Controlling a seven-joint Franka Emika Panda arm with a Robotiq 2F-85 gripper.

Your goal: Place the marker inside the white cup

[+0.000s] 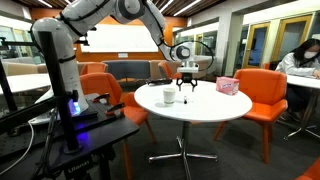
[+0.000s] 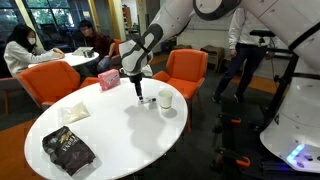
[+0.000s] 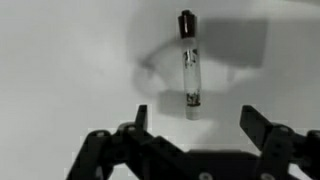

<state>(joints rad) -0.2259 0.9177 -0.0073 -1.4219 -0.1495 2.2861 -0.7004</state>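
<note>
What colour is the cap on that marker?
Dark, almost black; the rest of the marker is pale, whitish. The wrist view shows it best.

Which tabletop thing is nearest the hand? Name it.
The marker, lying right under the hand; white cup, pink box and dark bag sit farther off.

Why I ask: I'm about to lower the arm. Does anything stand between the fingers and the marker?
Nothing visible does. In the wrist view the marker lies alone on the bare table, straight ahead of the open gripper. In an exterior view the white cup stands off to the side.
</note>
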